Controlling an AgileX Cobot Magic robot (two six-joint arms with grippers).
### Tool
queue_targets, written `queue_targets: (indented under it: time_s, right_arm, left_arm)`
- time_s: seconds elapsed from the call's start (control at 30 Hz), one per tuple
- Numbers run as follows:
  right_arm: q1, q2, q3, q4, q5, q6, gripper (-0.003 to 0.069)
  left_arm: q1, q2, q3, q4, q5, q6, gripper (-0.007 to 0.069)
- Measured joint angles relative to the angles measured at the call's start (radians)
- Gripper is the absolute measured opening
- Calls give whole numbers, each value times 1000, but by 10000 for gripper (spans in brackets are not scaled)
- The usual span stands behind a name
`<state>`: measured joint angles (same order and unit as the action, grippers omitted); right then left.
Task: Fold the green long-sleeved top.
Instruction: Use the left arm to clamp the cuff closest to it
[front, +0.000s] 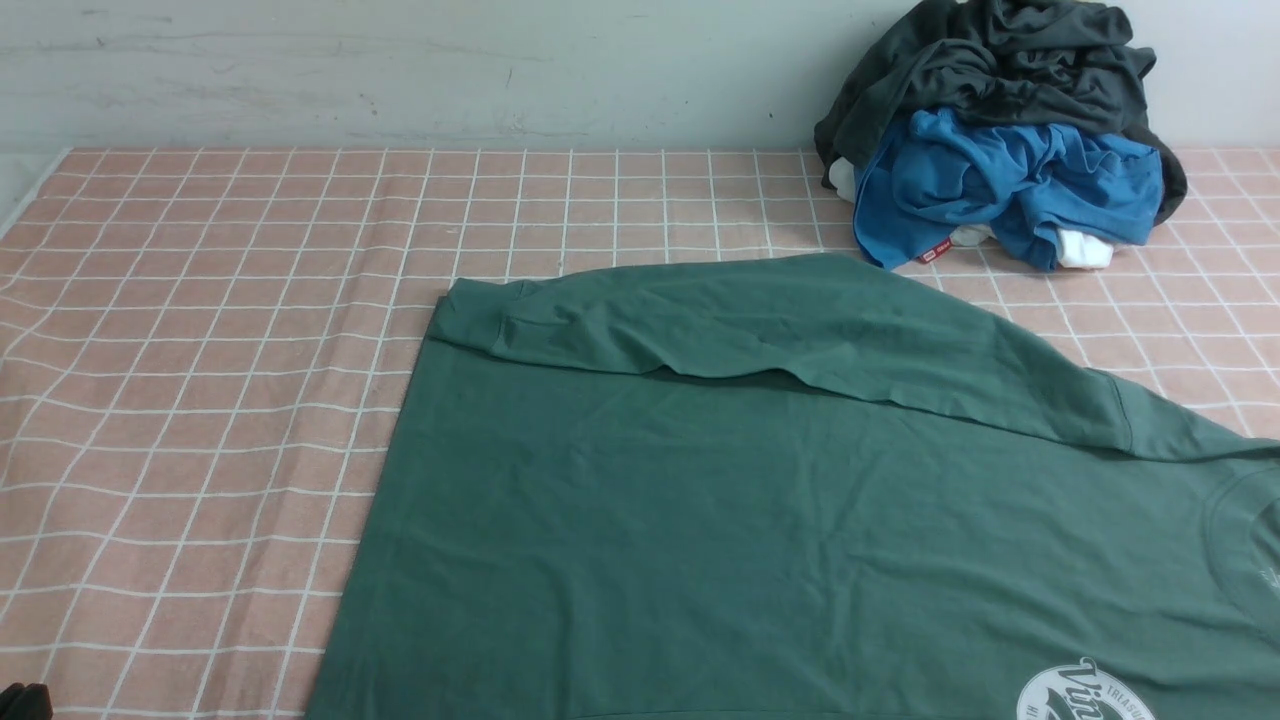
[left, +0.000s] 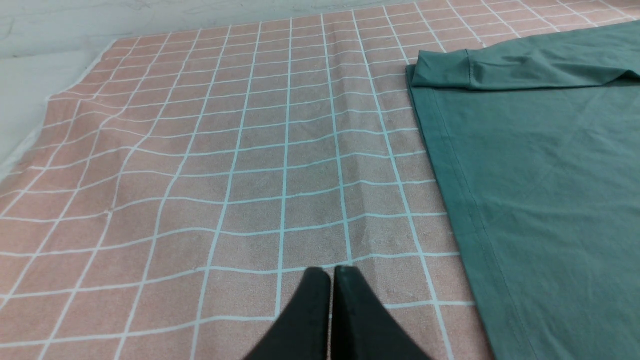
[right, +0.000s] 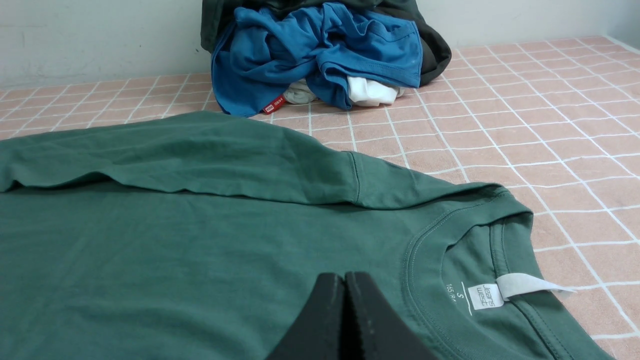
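Note:
The green long-sleeved top lies flat on the checked cloth, its neckline toward the right and hem toward the left. One sleeve is folded across the far edge of the body, cuff at the left. A white round logo shows at the front edge. My left gripper is shut and empty over bare cloth, to the left of the top's hem. My right gripper is shut and empty above the chest, beside the collar with its white label. In the front view only a dark bit of the left arm shows.
A heap of clothes stands at the back right against the wall: a dark grey-black garment over a bright blue one, with white fabric beneath. The pink checked cloth covers the table and is wrinkled on the left.

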<state>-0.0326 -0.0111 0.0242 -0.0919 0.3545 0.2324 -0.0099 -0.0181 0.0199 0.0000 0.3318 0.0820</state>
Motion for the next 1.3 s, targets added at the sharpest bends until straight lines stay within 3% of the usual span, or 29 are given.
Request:
queue_targets:
  time_s: [1.13,1.23,1.3]
  right_arm:
    - [0,1,-1,92,1,0,-14]
    - [0,1,-1,92,1,0,-14]
    - [0,1,-1,113,1,0,-14]
  left_arm:
    - [0,0,0,0,0,0,-4]
    - [0,0,0,-34,0,-19,-4]
    - [0,0,0,-141,-9,-82,-4]
